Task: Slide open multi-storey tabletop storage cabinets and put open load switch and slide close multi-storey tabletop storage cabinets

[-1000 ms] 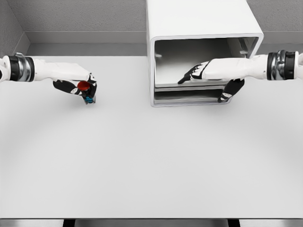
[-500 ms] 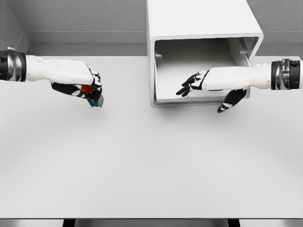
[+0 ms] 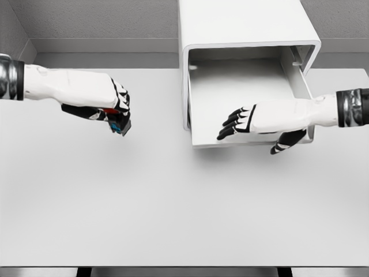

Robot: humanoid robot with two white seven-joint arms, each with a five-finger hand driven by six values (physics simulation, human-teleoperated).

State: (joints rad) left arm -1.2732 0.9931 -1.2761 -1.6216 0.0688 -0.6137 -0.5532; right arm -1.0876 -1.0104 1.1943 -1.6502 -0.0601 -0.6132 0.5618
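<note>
Spreading across nearly the whole view, the table (image 3: 173, 202) carries the white cabinet (image 3: 242, 23) at its far edge, a little right of centre. Its drawer (image 3: 242, 92) stands pulled out toward the robot, the tray bare inside and its front lip reaching over the tabletop. The right hand (image 3: 253, 122) lies along that front edge, four fingers stretched flat over the rim into the tray and the thumb (image 3: 283, 144) hooked below the lip, so it pinches the drawer front rather than hanging free. The left hand (image 3: 112, 109) hovers above the table well to the left of the cabinet, fingers curled tight around the switch (image 3: 118, 123), a small part showing red and blue between the knuckles. What the drop-off turns on is that gap: the drawer lies to the right of the loaded hand, at about the same depth on the table, and the switch is nearer to its left wall than to the right hand. My judgement is that the left arm must carry it sideways over that wall before letting go.
</note>
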